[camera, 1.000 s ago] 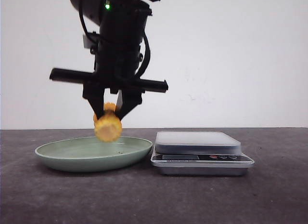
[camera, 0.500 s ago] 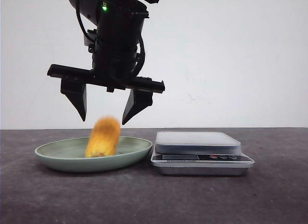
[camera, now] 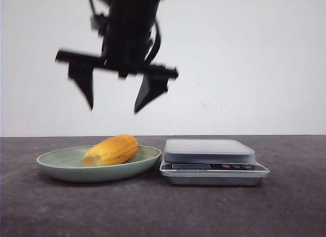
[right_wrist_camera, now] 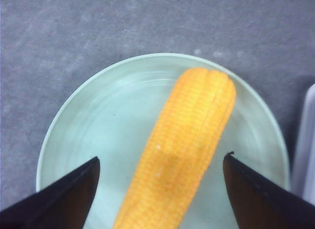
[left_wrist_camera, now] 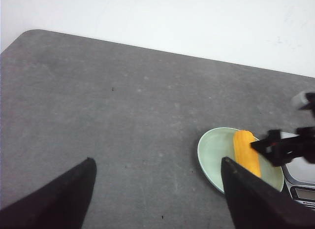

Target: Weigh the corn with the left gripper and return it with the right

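Dark grey tabletop (camera: 285, 206) runs back to a plain white wall in the front view, where a pale green plate (camera: 56, 163) sits just beside a silver kitchen scale (camera: 211, 158), the plate's rim nearly meeting the scale's base. The corn (camera: 111, 150) lies on its side in the plate, its paler end pointing left and toward the camera. Above it hangs the right gripper (camera: 113, 110), blurred, its two pointed black fingers spread wide and holding nothing, well clear of the cob. From the left wrist view, the left gripper (left_wrist_camera: 157, 165) is off over bare table, its fingers (left_wrist_camera: 69, 189) wide apart and empty; farther off the plate shows with the corn lying across it, a black part of the other arm in front of it, and a corner of the scale at the edge. From the right wrist view, the camera looks straight down on the corn (right_wrist_camera: 182, 150) resting diagonally in the plate (right_wrist_camera: 93, 125), with the right gripper's fingertips (right_wrist_camera: 81, 182) parted on either side and touching nothing.
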{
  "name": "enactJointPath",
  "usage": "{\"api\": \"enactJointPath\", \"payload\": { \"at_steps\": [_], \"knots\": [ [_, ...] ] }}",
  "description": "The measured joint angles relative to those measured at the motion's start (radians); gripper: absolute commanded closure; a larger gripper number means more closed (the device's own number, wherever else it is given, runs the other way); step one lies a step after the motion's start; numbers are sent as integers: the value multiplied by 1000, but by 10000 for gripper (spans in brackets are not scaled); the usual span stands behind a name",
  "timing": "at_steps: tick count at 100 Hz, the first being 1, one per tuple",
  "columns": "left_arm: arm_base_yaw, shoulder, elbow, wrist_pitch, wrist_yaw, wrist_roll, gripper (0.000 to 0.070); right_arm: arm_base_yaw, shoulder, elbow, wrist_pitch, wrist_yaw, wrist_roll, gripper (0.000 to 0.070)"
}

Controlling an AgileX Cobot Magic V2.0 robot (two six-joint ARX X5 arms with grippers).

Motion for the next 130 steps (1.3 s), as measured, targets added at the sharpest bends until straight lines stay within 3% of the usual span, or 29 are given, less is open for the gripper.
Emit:
{"api": "enactJointPath", "payload": {
  "at_steps": [9, 44, 49, 59, 69, 103, 120, 130],
  "knots": [
    [0, 0, 0, 0, 0, 0, 230, -34, -65, 0, -17, -25, -41, 306],
    [0, 0, 0, -9, 0, 0, 230, -244, -269, 4, -225, -100, -315, 314],
    [0, 0, 0, -11, 0, 0, 230, -271, -306, 4, -253, -104, -345, 342],
    [0, 0, 0, -13, 0, 0, 230, -328, -396, 4, -278, -106, -375, 451],
    [0, 0, 0, -13, 0, 0, 230, -384, -497, 4, -298, -103, -402, 507],
    [0, 0, 0, -13, 0, 0, 230, -498, -803, 3, -477, -94, -465, 617],
    [0, 0, 0, -11, 0, 0, 230, -494, -999, -3, -550, -73, -468, 609],
    [0, 0, 0, -12, 0, 0, 230, -494, -1098, -3, -628, -72, -468, 442]
  ]
}}
